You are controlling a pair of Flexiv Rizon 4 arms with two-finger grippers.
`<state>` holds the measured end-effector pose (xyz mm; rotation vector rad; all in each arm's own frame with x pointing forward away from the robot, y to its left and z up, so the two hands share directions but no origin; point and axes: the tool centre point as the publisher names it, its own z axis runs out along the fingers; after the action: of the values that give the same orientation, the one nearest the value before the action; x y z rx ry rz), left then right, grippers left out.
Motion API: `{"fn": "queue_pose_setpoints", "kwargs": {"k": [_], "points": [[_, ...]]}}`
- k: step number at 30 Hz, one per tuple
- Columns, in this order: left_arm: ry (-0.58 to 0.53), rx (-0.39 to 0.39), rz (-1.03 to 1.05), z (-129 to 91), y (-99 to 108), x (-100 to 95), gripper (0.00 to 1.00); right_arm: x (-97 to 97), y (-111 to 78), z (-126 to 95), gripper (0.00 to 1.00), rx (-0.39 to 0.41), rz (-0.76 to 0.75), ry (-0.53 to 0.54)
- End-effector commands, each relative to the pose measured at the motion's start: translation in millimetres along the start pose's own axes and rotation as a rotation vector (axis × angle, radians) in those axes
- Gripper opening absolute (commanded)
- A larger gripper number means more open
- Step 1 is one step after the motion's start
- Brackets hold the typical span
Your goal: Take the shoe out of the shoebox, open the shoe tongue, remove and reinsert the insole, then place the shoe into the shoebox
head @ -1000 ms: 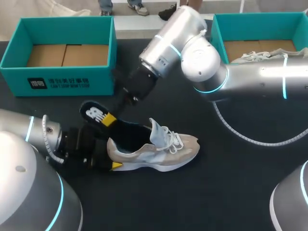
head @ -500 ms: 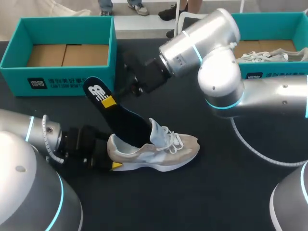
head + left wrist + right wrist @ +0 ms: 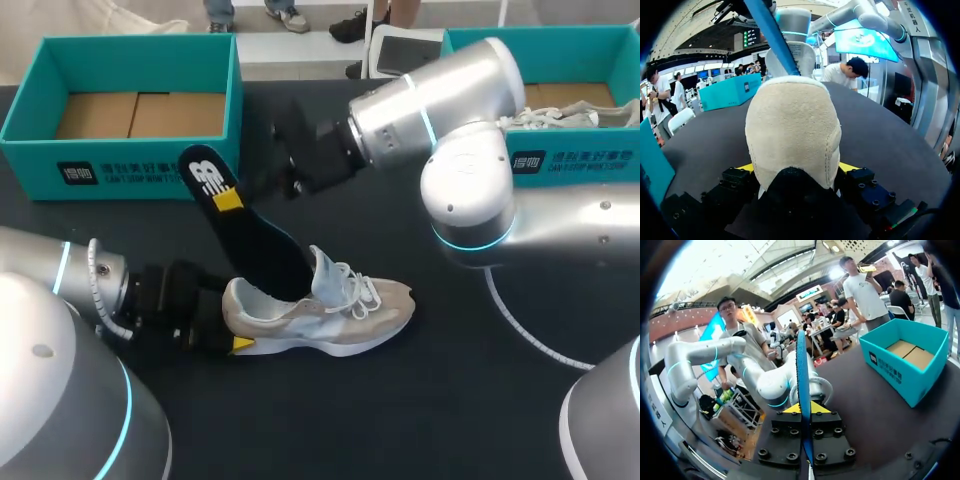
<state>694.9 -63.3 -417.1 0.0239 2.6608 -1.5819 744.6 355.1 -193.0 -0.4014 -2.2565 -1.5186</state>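
The shoe (image 3: pixel 320 310) rests on the table (image 3: pixel 450 400), well apart from the teal shoebox (image 3: pixel 140 170), tongue lifted; the left gripper (image 3: pixel 796 167) clamps its heel from both sides; the right gripper (image 3: pixel 804 409) pinches the insole (image 3: pixel 255 245) near its heel end, toe end inside the shoe's opening; removal looks almost complete; freeing the insole, reinserting it and boxing the shoe are left.

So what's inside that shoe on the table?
A black insole, its lower end down in the shoe, the rest sticking out, held by the right pincer. The toe end inside is covered.
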Motion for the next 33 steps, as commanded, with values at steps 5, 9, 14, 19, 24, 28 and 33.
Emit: {"fn": "queue_pose_setpoints", "kwargs": {"k": [5,9,14,19,24,28,33], "points": [[-0.001,-0.001,0.001,0.8,1.2,-0.2,0.00,4.0,39.0,-25.6,0.00,-0.053,0.059,0.026],[-0.001,-0.001,0.001,0.8,1.2,-0.2,0.00,5.9,54.1,-43.5,0.00,-0.155,0.125,0.060],[-0.001,-0.001,0.001,0.8,1.2,-0.2,0.00,13.9,66.3,-64.7,0.00,-0.233,0.168,0.103],[-0.001,-0.001,0.001,0.8,1.2,-0.2,0.00,26.4,70.5,-84.5,0.00,-0.275,0.232,0.137],[-0.001,-0.001,0.001,0.8,1.2,-0.2,0.00,42.3,66.6,-105.4,0.00,-0.318,0.304,0.134],[-0.001,-0.001,0.001,0.8,1.2,-0.2,0.00,57.5,63.2,-114.9,0.00,-0.321,0.336,0.114],[-0.001,-0.001,0.001,0.8,1.2,-0.2,0.00,78.3,57.6,-119.3,0.00,-0.335,0.378,0.114]]}}
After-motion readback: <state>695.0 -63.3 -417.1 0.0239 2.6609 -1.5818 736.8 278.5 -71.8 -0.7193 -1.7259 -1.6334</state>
